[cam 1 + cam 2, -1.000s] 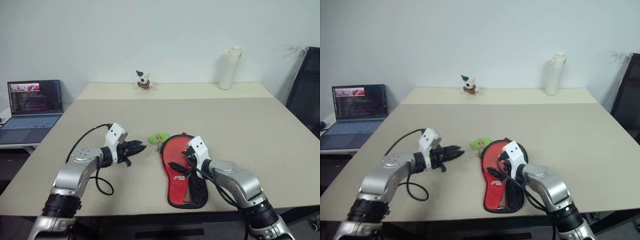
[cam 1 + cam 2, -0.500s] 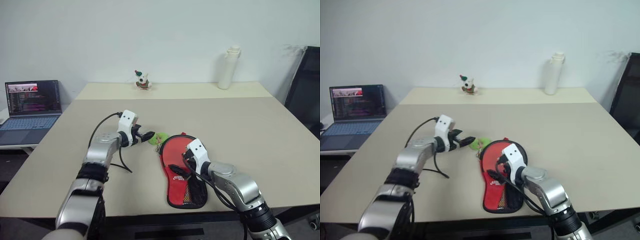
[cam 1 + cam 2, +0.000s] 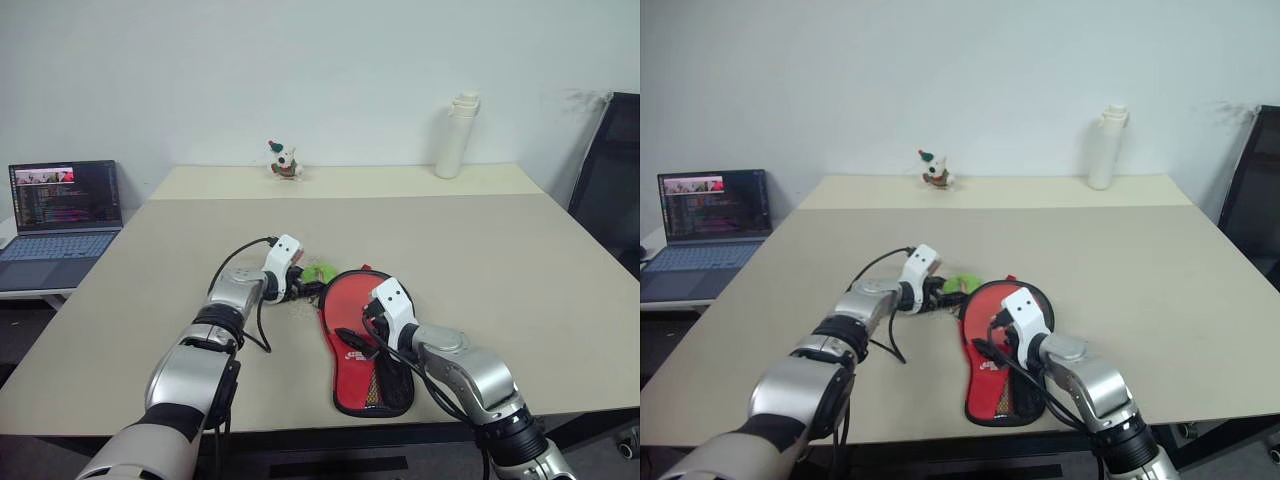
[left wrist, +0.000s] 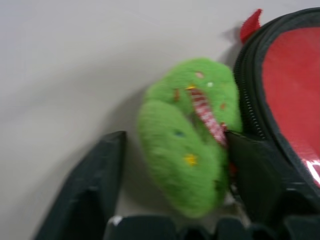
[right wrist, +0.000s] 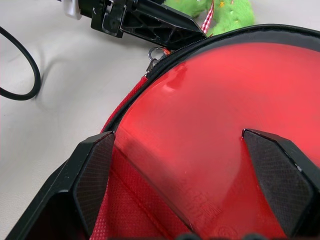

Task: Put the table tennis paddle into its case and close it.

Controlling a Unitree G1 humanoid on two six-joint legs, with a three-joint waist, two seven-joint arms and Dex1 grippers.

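The case (image 3: 365,345) lies flat near the table's front edge, red side up, with a white logo and a black mesh pocket. Its green charm (image 3: 322,271) rests on the table at the case's far left rim. In the left wrist view the charm (image 4: 185,145) sits between the fingers of my open left gripper (image 4: 175,137); one finger (image 4: 255,170) touches it and the other stands apart. My right gripper (image 5: 177,135) hovers open over the case's red face (image 5: 210,115), holding nothing. The zipper pull (image 5: 152,55) shows at the black rim. The table tennis paddle is hidden.
A laptop (image 3: 62,205) stands on a side desk at the left. A white bottle (image 3: 456,135) and a small toy figure (image 3: 285,160) stand at the table's far edge. A black chair (image 3: 610,180) is at the right.
My left arm has reached forward and to the right, bringing its gripper from the bare table to the green charm, with its fingers now on either side of it. The right arm has stayed put.
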